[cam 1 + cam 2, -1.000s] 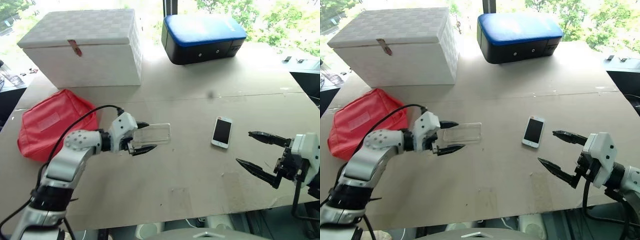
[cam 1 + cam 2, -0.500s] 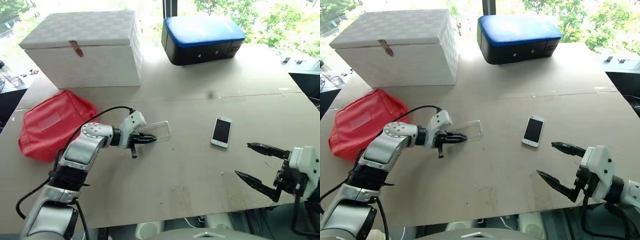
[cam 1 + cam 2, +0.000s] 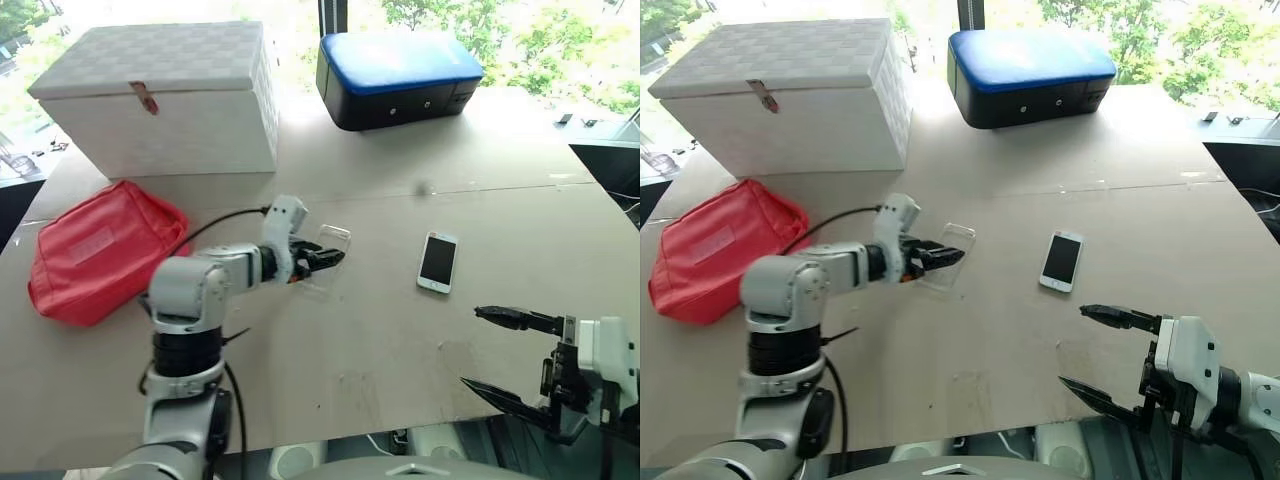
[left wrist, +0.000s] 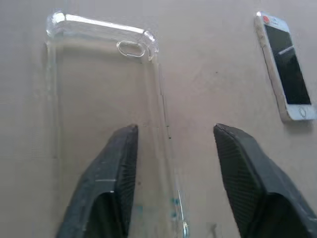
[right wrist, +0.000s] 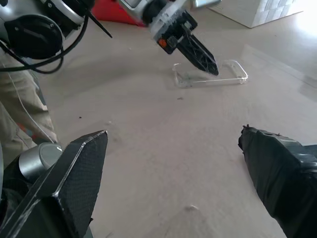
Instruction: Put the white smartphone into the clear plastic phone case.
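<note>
The clear plastic phone case [image 4: 99, 84] lies on the table left of centre, open side up, also seen from the head [image 3: 334, 238]. My left gripper [image 4: 176, 129] is open at the middle of one long side. One finger [image 4: 119, 163] is over the case's inside, the other finger [image 4: 237, 163] is outside, and the case's long rim runs between them untouched. The white smartphone [image 3: 438, 263] lies screen up on the table, a hand's width to the right of the case. My right gripper [image 3: 473, 348] hangs open at the near right edge, well short of the phone.
A white woven box [image 3: 160, 95] and a blue-and-black case [image 3: 400, 75] stand at the back of the table [image 3: 400, 330]. A red pouch [image 3: 100, 250] lies at the left, behind my left arm.
My left gripper closed on the case's edge half a second ago and now stands open; its wrist has rolled and it shifted right with the case. My right gripper drew back toward the near edge.
</note>
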### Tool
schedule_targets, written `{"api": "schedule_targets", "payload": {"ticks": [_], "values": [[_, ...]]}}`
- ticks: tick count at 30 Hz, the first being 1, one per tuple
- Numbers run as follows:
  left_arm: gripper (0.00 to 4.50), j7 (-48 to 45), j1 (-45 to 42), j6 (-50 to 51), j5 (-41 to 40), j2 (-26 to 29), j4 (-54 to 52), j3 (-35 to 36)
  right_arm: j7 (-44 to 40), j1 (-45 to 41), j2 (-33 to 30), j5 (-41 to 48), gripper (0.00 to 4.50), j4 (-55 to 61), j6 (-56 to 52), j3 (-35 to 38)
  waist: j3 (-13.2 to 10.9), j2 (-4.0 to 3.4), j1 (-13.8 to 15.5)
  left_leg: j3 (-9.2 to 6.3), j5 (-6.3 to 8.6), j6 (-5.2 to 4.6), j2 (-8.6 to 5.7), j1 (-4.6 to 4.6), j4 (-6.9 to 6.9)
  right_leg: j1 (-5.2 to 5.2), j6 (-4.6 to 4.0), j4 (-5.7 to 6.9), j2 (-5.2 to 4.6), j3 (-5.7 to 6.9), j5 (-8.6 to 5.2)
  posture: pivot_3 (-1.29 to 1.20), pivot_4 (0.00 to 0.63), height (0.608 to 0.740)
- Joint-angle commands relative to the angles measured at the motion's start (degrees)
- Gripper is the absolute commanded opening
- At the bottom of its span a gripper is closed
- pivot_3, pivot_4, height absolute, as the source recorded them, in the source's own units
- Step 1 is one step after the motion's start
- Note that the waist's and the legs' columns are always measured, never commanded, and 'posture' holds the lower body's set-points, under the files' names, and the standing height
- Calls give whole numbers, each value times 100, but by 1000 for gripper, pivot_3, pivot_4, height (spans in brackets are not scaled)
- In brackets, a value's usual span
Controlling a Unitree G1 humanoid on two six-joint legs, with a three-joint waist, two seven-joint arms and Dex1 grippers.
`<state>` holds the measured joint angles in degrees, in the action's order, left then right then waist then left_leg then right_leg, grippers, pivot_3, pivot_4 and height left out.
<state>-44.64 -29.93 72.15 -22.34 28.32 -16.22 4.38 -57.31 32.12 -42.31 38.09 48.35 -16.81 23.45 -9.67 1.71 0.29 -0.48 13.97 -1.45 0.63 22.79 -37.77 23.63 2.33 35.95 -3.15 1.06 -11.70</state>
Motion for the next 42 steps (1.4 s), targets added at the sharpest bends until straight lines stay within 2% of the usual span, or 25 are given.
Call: {"api": "schedule_targets", "payload": {"ticks": [1,4,12,15,17,20,21,24,26,28,31,33,34,35,36,38,40,42], "values": [[3504,-2588,-143,-2932,355,1403,755,-976,13,-60,10,-19,4500,35,118,-29,7,-14,43,4,0,1,0,-3,5,0,-21,-3,-1,-3,7,0,150,740],[3504,-3745,-417,-4725,782,1759,1833,-1633,96,-130,65,-89,4500,25,131,-175,15,-27,94,27,0,0,-5,-6,10,0,-22,-10,-29,-16,6,0,150,740],[3504,-4361,-1091,-6831,1563,1126,4039,-2360,515,-8,129,-173,4500,410,-37,-256,11,-19,190,30,24,-43,-17,40,-50,3,3,-13,-48,-13,-1,0,150,740],[2736,-4336,-999,-7136,1970,1135,4304,-2618,654,0,124,-193,4500,495,-81,-311,13,-15,158,37,26,-46,-16,36,-51,3,5,-12,-45,-21,0,0,150,740],[1874,-4065,-824,-6975,2061,1104,4130,-2598,769,-43,117,-184,4500,553,-132,-353,16,-20,128,38,27,-46,-13,29,-50,1,5,-10,-42,-22,-1,0,150,740],[387,-3687,-548,-5679,1707,1031,3390,-2309,885,-92,105,-171,4500,605,-189,-402,24,-30,65,41,27,-47,-8,16,-46,-6,13,-5,-41,-26,-6,0,150,740],[106,-3460,-444,-4890,1439,979,2958,-2111,904,-94,102,-176,4500,614,-197,-416,24,-31,57,40,27,-47,-6,13,-46,-8,14,-3,-41,-25,-6,0,150,740],[106,-2387,-284,-1716,526,679,1431,-1190,898,-100,58,-227,4500,599,-182,-441,21,-28,63,35,27,-47,-4,15,-49,-9,26,-1,-41,-23,-1,0,150,740],[106,-1551,-275,-178,444,359,650,-600,906,-205,2,-145,4500,568,-231,-418,15,-16,66,26,27,-47,-4,20,-56,-10,30,0,-40,-19,1,0,150,740],[106,-856,-317,690,540,7,240,-268,904,-300,-39,-65,4500,538,-278,-407,14,-12,54,21,27,-47,-6,19,-58,-14,35,-1,-39,-17,3,0,150,740],[106,8,-308,1075,608,-735,-190,-344,759,-461,-152,28,4500,400,-332,-461,14,-12,57,21,27,-46,-9,11,-53,-19,37,-2,-35,-21,3,0,150,740],[1040,209,-280,968,551,-879,-200,-589,724,-544,-200,13,4500,332,-339,-509,11,-6,65,19,26,-46,-15,10,-54,-24,45,-4,-35,-22,7,0,150,740],[1290,208,-283,919,484,-865,-167,-649,736,-587,-213,18,4500,316,-357,-524,9,-4,57,19,26,-46,-16,11,-54,-23,45,-4,-35,-23,7,0,150,740],[1900,121,-325,723,389,-786,-120,-644,757,-618,-225,38,4500,321,-382,-519,9,-4,52,20,27,-46,-17,11,-53,-23,42,-4,-34,-25,6,0,150,740],[2281,-342,-444,422,185,-435,34,-635,803,-629,-216,117,4500,362,-421,-468,8,-5,42,20,27,-46,-16,11,-52,-21,40,-4,-33,-25,5,0,150,740],[3160,-1571,-650,-1024,199,478,566,-888,878,-623,-182,191,4500,437,-473,-428,4,-3,22,23,27,-46,-12,10,-47,-12,33,-3,-17,-32,2,0,150,740],[3160,-2761,-853,-2164,197,1157,1259,-1168,920,-566,-148,86,4500,475,-456,-516,4,-7,27,25,27,-45,-2,9,-43,-2,21,-2,7,-36,5,0,150,740],[3160,-3587,-1059,-3363,380,1489,2040,-1414,981,-505,-108,-12,4500,511,-435,-603,11,-20,60,24,27,-45,-2,4,-38,-1,12,0,7,-33,2,0,150,740]]}}
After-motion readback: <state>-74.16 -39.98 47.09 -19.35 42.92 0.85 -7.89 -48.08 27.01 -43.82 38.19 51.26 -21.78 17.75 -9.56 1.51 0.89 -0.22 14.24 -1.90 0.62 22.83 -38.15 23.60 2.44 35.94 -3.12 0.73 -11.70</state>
